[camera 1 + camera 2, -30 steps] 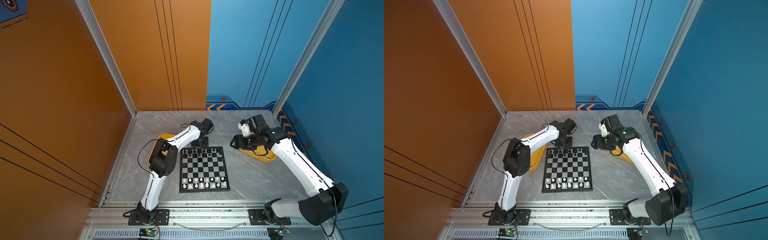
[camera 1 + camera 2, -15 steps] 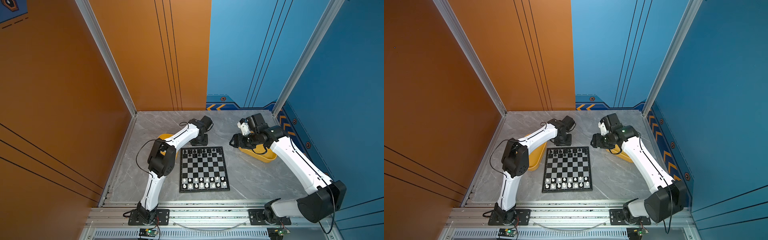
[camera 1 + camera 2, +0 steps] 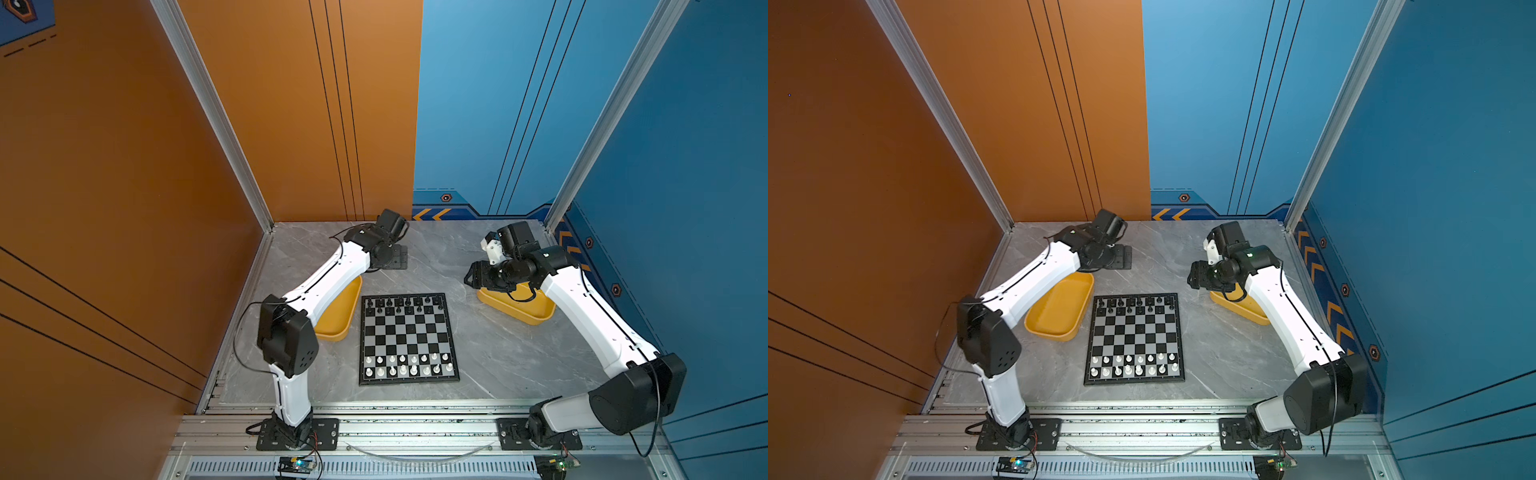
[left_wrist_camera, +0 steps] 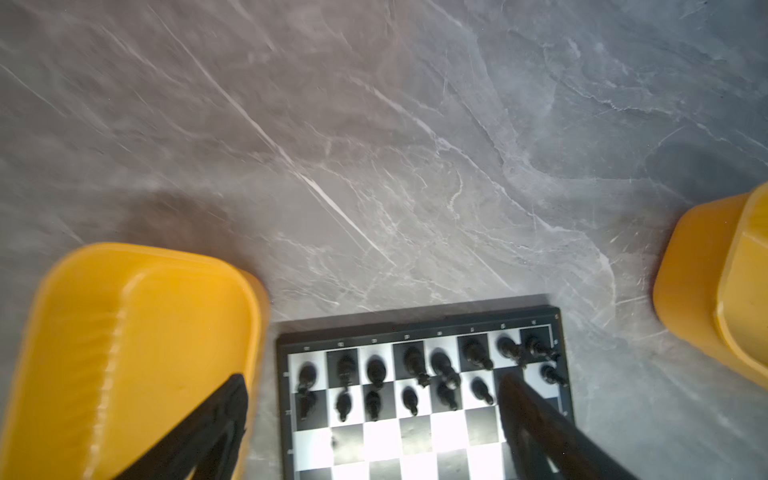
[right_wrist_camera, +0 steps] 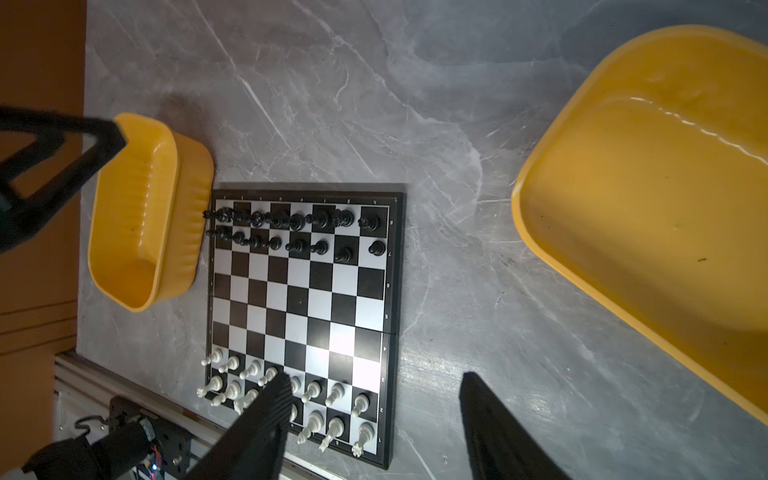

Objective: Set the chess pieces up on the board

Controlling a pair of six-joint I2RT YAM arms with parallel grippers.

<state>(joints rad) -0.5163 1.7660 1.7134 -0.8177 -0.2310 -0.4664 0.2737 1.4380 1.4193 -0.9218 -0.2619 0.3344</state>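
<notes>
The board [image 3: 409, 336] [image 3: 1133, 336] lies flat in the middle of the grey table. Black chess pieces [image 3: 403, 304] [image 5: 291, 232] fill its two far rows, and white chess pieces [image 3: 407, 365] [image 5: 311, 399] fill its two near rows. My left gripper [image 3: 390, 257] [image 4: 372, 377] hangs beyond the board's far edge, open, with nothing between its fingers. My right gripper [image 3: 473, 276] [image 5: 376, 377] hovers off the board's far right corner, also open and holding nothing. The left wrist view is blurred and shows the black rows [image 4: 415, 374].
A yellow tray [image 3: 338, 316] [image 3: 1059, 307] lies against the board's left side, partly under my left arm. A second yellow tray [image 3: 519, 309] [image 3: 1246, 307] lies at the right under my right wrist. Orange and blue walls close in the table.
Both grippers have opened wider. My left gripper has drawn back from the board's far edge toward the rear wall. My right arm has barely shifted.
</notes>
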